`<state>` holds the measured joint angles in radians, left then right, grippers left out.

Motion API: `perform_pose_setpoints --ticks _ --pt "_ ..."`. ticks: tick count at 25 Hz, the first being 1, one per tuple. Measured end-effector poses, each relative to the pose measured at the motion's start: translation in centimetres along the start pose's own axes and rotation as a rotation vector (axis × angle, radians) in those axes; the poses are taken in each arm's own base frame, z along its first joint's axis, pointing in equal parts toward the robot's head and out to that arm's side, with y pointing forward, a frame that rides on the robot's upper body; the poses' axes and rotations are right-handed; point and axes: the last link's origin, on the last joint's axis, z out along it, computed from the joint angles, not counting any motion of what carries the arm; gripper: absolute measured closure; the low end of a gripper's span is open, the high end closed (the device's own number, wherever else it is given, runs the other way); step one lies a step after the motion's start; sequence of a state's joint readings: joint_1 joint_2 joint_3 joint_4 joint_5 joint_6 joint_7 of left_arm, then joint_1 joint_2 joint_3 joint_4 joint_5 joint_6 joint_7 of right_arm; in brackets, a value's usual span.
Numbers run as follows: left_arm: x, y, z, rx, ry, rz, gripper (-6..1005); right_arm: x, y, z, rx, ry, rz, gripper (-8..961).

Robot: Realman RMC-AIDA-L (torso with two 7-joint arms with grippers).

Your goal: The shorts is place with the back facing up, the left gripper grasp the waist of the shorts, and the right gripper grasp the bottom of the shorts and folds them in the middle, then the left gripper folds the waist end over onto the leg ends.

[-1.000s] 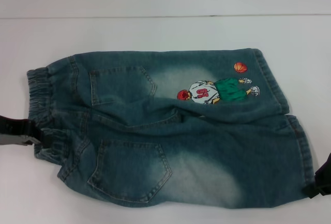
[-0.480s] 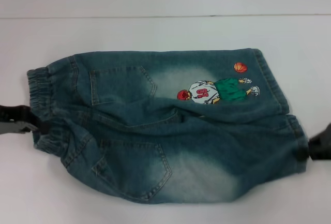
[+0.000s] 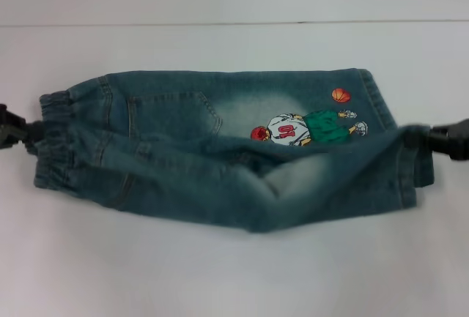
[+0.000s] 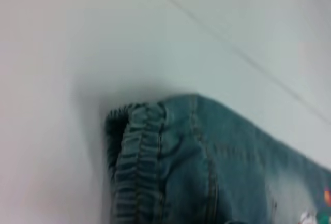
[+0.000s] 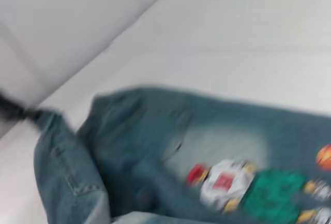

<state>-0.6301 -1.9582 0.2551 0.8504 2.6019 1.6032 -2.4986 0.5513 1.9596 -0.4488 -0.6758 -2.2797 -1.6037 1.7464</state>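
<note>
The blue denim shorts [image 3: 220,148] lie lengthwise on the white table, elastic waist [image 3: 51,141] at the left and leg ends [image 3: 410,163] at the right. A basketball-player print [image 3: 308,128] shows on the far leg. My left gripper [image 3: 26,132] is shut on the waist's near corner and holds it raised at mid-height. My right gripper [image 3: 432,138] is shut on the near leg's hem. The near half hangs between them, drawn partway over the far half. The waistband [image 4: 137,157] shows at the bottom of the left wrist view; the print [image 5: 227,180] shows in the right wrist view.
The white table [image 3: 220,273] stretches on all sides of the shorts. Its far edge [image 3: 234,23] meets a pale wall behind. In the right wrist view the left gripper [image 5: 13,111] shows far off, at the waist end.
Both grippers rose and moved away from me, carrying the near waist corner and near leg hem with them. The near half of the shorts lifted off the table and now covers part of the far half.
</note>
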Motion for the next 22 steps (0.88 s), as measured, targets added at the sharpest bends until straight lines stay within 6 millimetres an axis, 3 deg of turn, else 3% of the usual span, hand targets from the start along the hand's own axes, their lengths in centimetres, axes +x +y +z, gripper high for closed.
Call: perform_pose_setpoints --ticks 6,22 --pt "0.0 -0.6 0.6 -0.028 0.077 -0.032 976 0.5 -1.5 1.2 0.111 -0.211 0.04 941" --pt "0.7 -1.1 2.7 -0.048 0.247 0.024 975 -1.1 -3.5 4.3 0.336 -0.347 0.024 942"
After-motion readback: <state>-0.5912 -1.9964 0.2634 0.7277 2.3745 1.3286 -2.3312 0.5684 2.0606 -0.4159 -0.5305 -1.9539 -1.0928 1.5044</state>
